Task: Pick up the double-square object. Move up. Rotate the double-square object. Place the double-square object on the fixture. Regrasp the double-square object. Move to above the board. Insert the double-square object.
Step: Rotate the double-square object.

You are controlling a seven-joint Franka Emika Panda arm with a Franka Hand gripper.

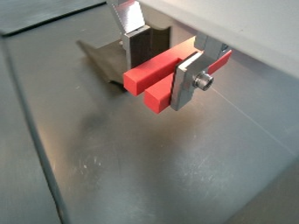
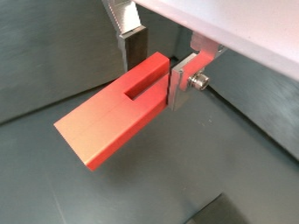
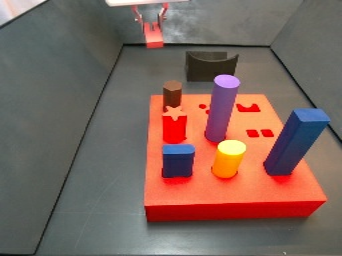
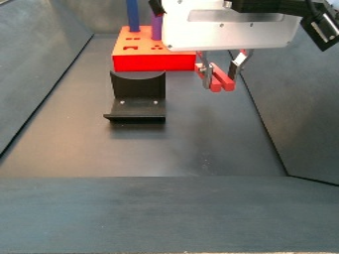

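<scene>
The double-square object is a red block with a slot in its face. It shows in both wrist views [image 1: 146, 80] [image 2: 117, 118] and, small, in both side views [image 3: 154, 38] [image 4: 219, 79]. My gripper [image 1: 162, 74] [image 2: 156, 77] is shut on it, one silver finger [image 1: 187, 80] on each side. In a side view the gripper [image 3: 152, 28] holds it above the dark floor at the far end, beside the fixture [image 3: 207, 65]. The fixture also shows close behind the piece in a wrist view [image 1: 107, 54] and off to one side of it in the side views [image 4: 135, 104]. The red board [image 3: 267, 205] [image 4: 139, 62] lies beyond the fixture.
The board carries a purple cylinder [image 3: 221, 105], a tall blue block [image 3: 297, 140], a yellow cylinder [image 3: 230, 158], a small blue block [image 3: 178, 160] and a brown peg [image 3: 173, 93]. Grey walls [image 3: 80, 90] slope up around the floor.
</scene>
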